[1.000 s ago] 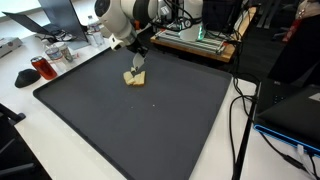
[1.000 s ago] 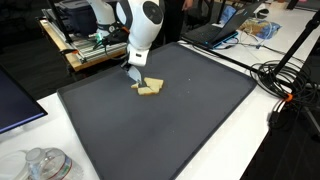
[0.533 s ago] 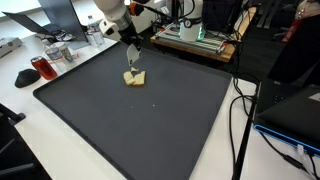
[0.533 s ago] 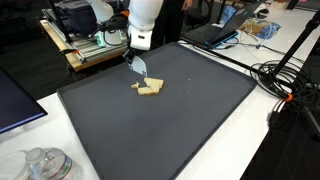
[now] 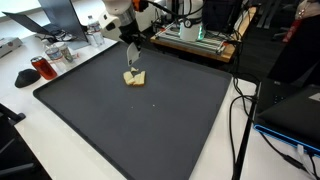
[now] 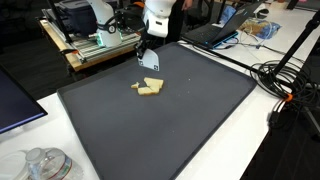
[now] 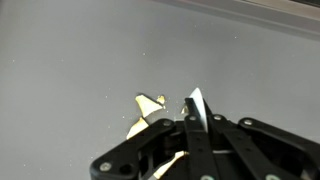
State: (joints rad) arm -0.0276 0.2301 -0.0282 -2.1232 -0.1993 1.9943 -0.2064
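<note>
Above mat [image 6: 200, 110] | jaws lifted higher | white blade clamped | pile [image 6: 148, 89] unmoved

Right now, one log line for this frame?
claw: shut on white blade | height: above mat | pieces: on mat, apart from claw

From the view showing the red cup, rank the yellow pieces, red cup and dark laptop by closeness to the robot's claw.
1. Yellow pieces, on the mat right beneath the gripper.
2. Red cup, on the white table beside the mat.
3. Dark laptop, at the picture's right edge.
</note>
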